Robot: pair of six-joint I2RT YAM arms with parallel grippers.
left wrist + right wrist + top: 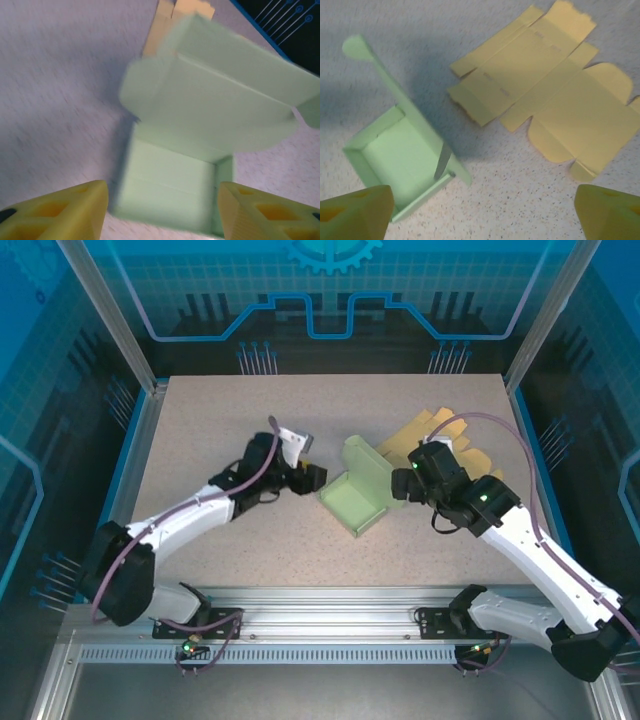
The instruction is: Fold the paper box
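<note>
The green paper box [360,490] sits near the middle of the table [200,420], between our two arms, with a flat yellow blank [545,85] lying just behind it on the right side. It is half formed: a shallow tray with low walls, and a tall lid panel standing upright from the tray's far long edge, a rounded ear at its end. Our left gripper [161,200] hovers just short of the tray with its jaws spread and nothing between them, and our right gripper [484,200] hangs above the box with its jaws spread wide, also empty. We judge the box to be very light thin card, stiff across each panel but ready to hinge at every crease, so it would likely skate over the table if pushed from one side only, and it would dent under a hard pinch. The free top edge of the lid, near its middle, looks the best place to take hold, with the other gripper bracing a tray wall. The left wrist view is blurred, so the side flaps may or may not be tucked in.
</note>
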